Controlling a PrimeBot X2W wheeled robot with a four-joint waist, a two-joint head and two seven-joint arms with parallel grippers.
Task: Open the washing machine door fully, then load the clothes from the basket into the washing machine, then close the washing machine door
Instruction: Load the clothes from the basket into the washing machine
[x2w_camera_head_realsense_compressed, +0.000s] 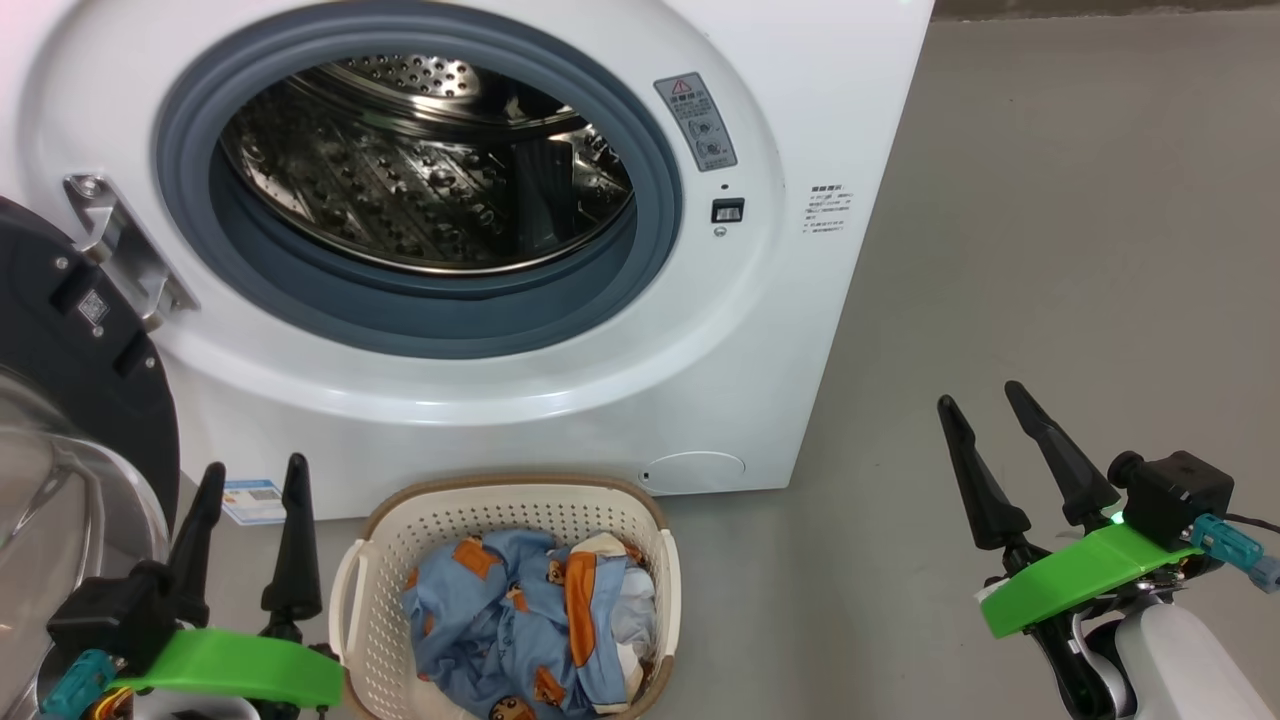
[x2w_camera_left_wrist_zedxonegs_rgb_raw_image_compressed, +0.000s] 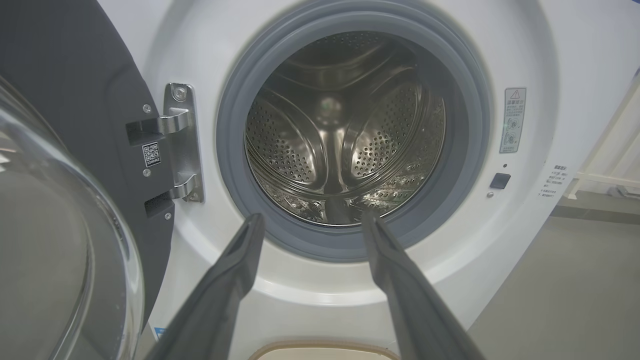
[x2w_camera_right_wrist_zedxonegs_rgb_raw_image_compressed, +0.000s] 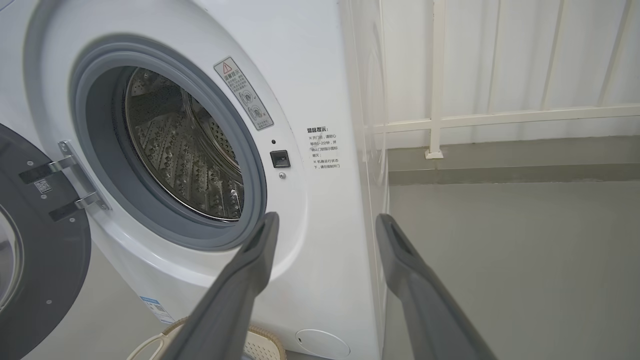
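Observation:
The white washing machine (x2w_camera_head_realsense_compressed: 700, 380) stands with its steel drum (x2w_camera_head_realsense_compressed: 420, 160) exposed. Its black door (x2w_camera_head_realsense_compressed: 70, 340) with the clear glass bowl (x2w_camera_left_wrist_zedxonegs_rgb_raw_image_compressed: 50, 260) is swung out on the hinge at the left. On the floor in front sits the cream basket (x2w_camera_head_realsense_compressed: 440, 520), holding the light blue clothes (x2w_camera_head_realsense_compressed: 520, 620) with orange patches and bear prints. My left gripper (x2w_camera_head_realsense_compressed: 253, 472) is open, just left of the basket and beside the door. My right gripper (x2w_camera_head_realsense_compressed: 982, 394) is open too, over the bare floor to the right of the machine. Neither holds anything.
Grey floor (x2w_camera_head_realsense_compressed: 1050, 250) stretches to the right of the machine. A white railing (x2w_camera_right_wrist_zedxonegs_rgb_raw_image_compressed: 500, 117) runs along the back wall. The door's hinge bracket (x2w_camera_left_wrist_zedxonegs_rgb_raw_image_compressed: 182, 142) sits left of the drum opening, and the open door crowds my left arm.

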